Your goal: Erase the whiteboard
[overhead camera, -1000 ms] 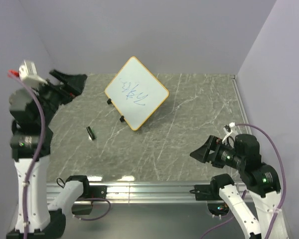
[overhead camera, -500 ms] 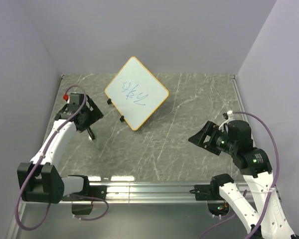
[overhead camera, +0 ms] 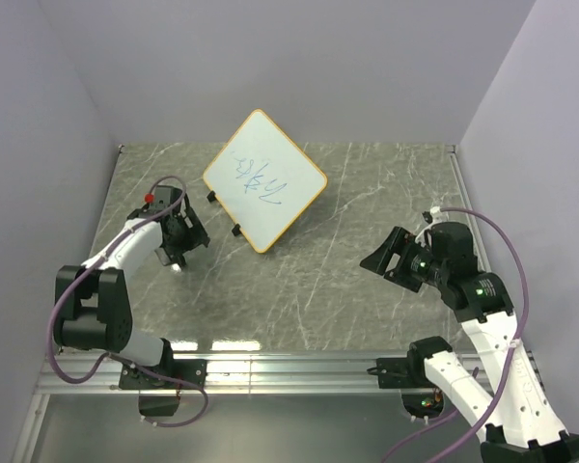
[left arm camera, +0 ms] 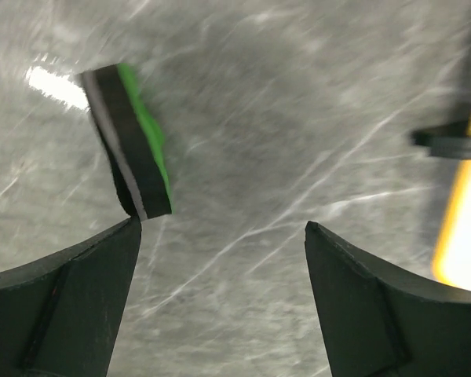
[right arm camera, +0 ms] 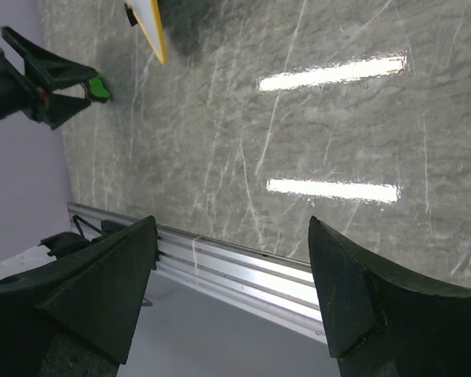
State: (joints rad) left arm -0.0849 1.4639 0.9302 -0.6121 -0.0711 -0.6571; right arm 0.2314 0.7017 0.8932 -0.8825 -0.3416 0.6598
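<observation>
Green-faced eraser (left arm camera: 129, 141) lies just ahead of the open, empty left gripper (left arm camera: 220, 229); the right gripper (right arm camera: 231, 226) is likewise open, empty.

The left pincer (left arm camera: 220, 236) was up high. It has come down low to the table. Now the green eraser (left arm camera: 129, 149) sits right at the tip of one finger. The right pincer (overhead camera: 378, 258) has moved forward a little.

The table (overhead camera: 367, 207) is open at centre and right; the whiteboard (overhead camera: 265, 180) stands at upper centre, the eraser (left arm camera: 133, 145) at left.
</observation>
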